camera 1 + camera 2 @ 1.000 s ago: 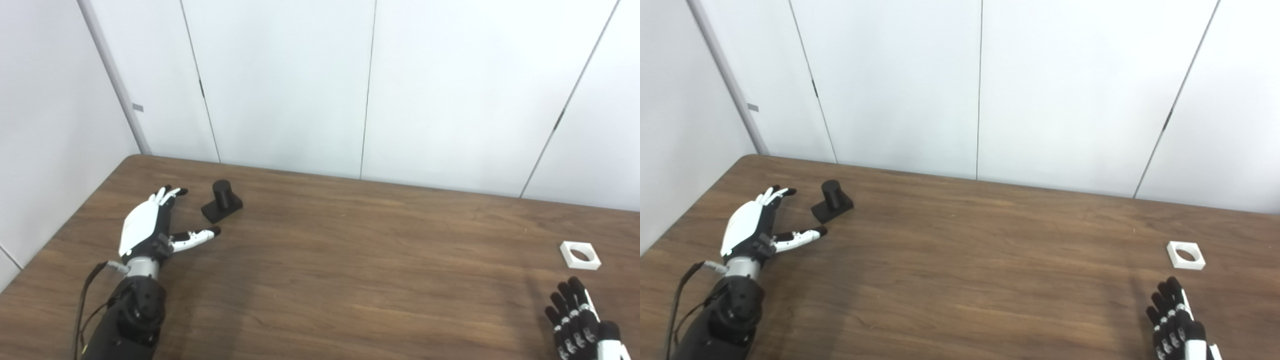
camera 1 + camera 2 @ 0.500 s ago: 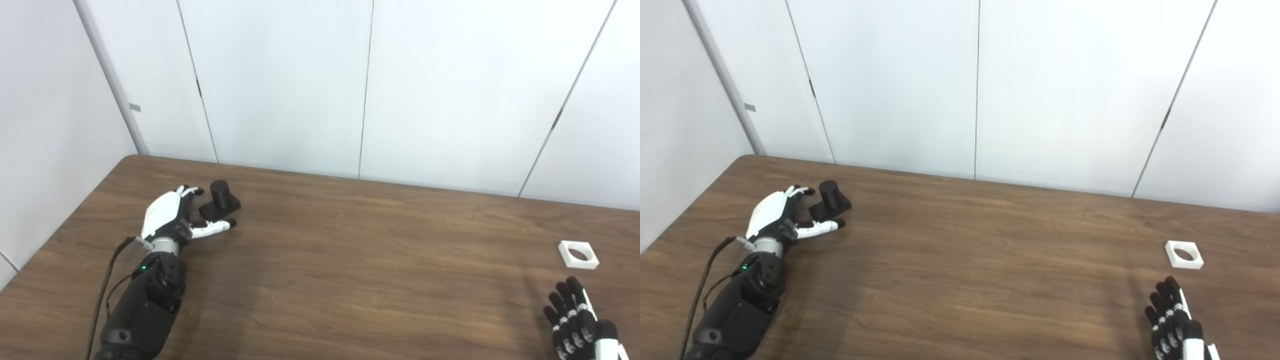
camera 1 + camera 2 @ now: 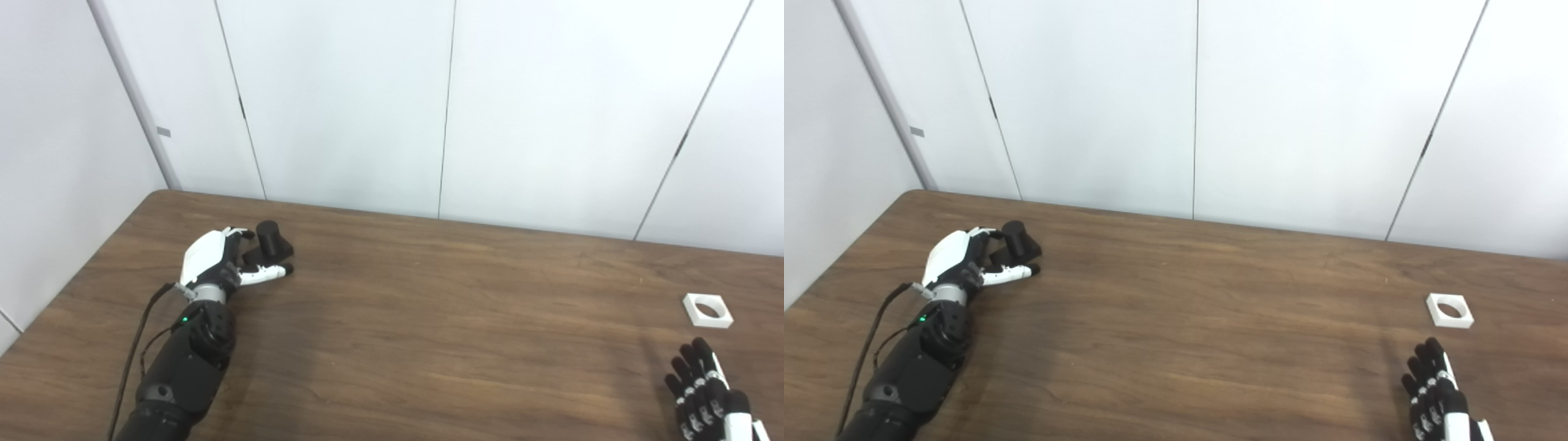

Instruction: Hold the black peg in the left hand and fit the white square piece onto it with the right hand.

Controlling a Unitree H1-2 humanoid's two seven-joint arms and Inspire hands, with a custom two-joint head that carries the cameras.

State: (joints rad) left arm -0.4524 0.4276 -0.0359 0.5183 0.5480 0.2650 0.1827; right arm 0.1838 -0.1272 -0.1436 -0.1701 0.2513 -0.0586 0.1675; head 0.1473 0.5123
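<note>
Your black peg [image 3: 269, 240] stands upright on its square base at the far left of the bench [image 3: 429, 318], the round post pointing up, which is the way it needs to sit if the ring is to drop over it later. The left robot hand [image 3: 215, 262] is wrapped partly around the base from the near-left side: fingers curl toward the far side, the thumb lies along the near edge, and the peg sits in the pocket between them. From these views you cannot tell whether the grip has actually closed on the base or is only cupping it; the peg looks to be resting on the wood, not lifted.

The white square piece [image 3: 707, 310] lies flat with its round hole facing up, well apart from the peg at the right end of the bench. Your right robot hand [image 3: 704, 398] waits just short of it at the bottom edge, fingers spread and pointing toward the piece, holding nothing. That looks like a sensible order: secure the peg first, so it gives a steady target, then fetch the piece.
</note>
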